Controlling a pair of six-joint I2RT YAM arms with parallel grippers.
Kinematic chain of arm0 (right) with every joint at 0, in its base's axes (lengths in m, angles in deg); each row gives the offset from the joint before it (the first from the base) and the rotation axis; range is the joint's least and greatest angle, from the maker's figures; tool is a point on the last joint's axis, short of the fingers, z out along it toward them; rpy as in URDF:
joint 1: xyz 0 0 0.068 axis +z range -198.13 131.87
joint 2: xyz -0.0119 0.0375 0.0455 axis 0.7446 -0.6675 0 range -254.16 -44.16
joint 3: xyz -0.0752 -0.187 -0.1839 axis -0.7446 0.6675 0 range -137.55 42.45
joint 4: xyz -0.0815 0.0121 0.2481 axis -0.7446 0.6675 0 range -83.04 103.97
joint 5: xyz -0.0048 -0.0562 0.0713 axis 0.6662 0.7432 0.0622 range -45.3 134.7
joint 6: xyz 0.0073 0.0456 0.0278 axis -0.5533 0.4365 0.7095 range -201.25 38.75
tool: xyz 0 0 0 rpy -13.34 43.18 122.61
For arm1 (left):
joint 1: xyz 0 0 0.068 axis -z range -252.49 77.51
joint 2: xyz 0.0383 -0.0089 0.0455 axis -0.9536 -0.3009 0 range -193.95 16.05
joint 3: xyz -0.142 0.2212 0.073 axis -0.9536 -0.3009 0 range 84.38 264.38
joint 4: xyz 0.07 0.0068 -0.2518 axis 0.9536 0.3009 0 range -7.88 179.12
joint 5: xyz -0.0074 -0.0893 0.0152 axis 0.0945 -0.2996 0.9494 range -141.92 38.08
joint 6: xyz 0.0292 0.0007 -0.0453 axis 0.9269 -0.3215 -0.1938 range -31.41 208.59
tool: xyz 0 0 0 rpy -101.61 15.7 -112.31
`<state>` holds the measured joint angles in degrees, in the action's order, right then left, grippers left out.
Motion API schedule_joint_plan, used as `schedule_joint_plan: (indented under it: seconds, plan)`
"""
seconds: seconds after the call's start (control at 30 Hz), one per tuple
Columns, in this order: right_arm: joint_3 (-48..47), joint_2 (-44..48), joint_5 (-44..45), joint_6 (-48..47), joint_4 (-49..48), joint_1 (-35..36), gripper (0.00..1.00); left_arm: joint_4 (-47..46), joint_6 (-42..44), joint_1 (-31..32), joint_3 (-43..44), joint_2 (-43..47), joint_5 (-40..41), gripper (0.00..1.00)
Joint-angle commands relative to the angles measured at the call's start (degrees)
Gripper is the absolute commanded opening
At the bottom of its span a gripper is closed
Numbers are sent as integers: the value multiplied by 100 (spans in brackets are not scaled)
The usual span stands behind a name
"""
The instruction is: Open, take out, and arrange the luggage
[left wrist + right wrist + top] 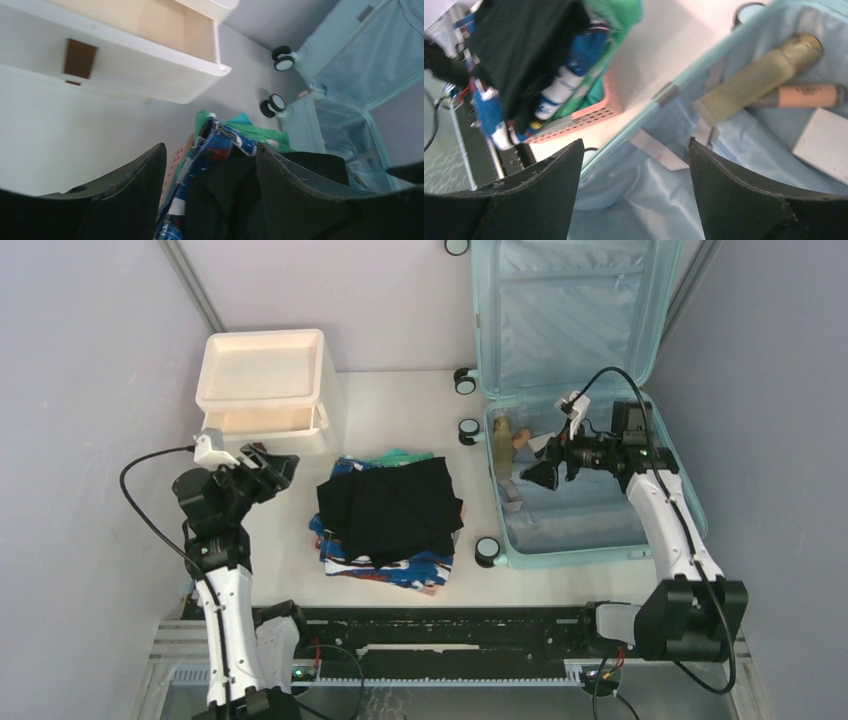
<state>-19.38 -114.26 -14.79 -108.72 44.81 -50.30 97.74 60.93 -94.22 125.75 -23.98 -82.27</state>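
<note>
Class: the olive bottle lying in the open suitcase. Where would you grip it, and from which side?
Grip the olive bottle mid-body, from above, jaws across its narrow width. It lies flat, long and round, with the luggage wall on one side and a peach tube on the other, so a sideways approach looks blocked.

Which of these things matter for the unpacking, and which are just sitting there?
Job: luggage, open; bottle, tube and box inside it; clothes stacked beside it.
Just there: cabinet; basket under the clothes, though either may serve for arranging.
</note>
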Motion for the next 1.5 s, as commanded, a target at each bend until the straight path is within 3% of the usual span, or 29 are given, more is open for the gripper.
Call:
schedule_joint_plan:
  seconds: [0.0,0.2,0.43,0.73,1.0,1.07,1.13,1.23,1.3,1.47]
  plan:
    - [-114,-537,1077,1217,-1196,9,83,-645,-294,470,390,-161,-260,69]
    - [-1002,-1986,1760,2901,-1633,129,78,-901,-295,953,679,-505,598,68]
    - [-1614,-3256,1978,3844,-1718,514,77,-1195,-829,968,704,-446,1665,68]
    - [-1611,-4014,2551,4312,-1643,833,68,-772,-1084,976,773,-317,1757,66]
    - [-1606,-4435,2675,4360,-1660,1001,67,-372,-1304,1036,664,75,1685,65]
    - [-1577,-4485,2634,4432,-1707,991,55,-358,-1394,1071,654,140,1632,65]
    - [-1557,-4455,2509,4535,-1711,904,32,-316,-1469,1096,706,152,1502,66]
    - [-1366,-4145,2307,4566,-1823,696,16,-185,-1548,1138,860,117,1284,68]
    - [-1227,-3875,2059,4560,-1907,512,8,-173,-1594,1195,900,100,1190,69]
    - [-1113,-3278,1246,4399,-1828,80,0,-218,-1643,1382,957,49,1163,71]
